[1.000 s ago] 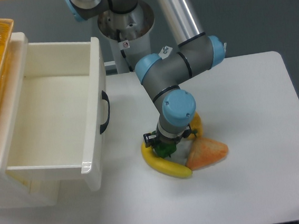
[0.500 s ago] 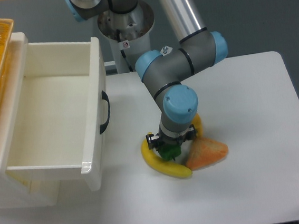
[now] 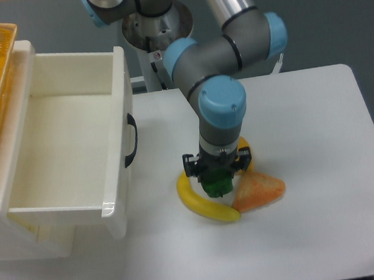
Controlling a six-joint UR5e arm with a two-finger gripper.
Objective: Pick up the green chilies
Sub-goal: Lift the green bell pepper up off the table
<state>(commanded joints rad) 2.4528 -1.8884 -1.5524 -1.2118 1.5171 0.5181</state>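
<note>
Left of the banana (image 3: 203, 204), a white drawer (image 3: 75, 147) stands pulled open from its cabinet. Directly above the banana's curve, the gripper (image 3: 217, 183) points straight down, its fingers closed around the green chilies (image 3: 216, 185). Just right of the banana lies a triangular orange object (image 3: 259, 190), on the white table (image 3: 320, 147).
</note>
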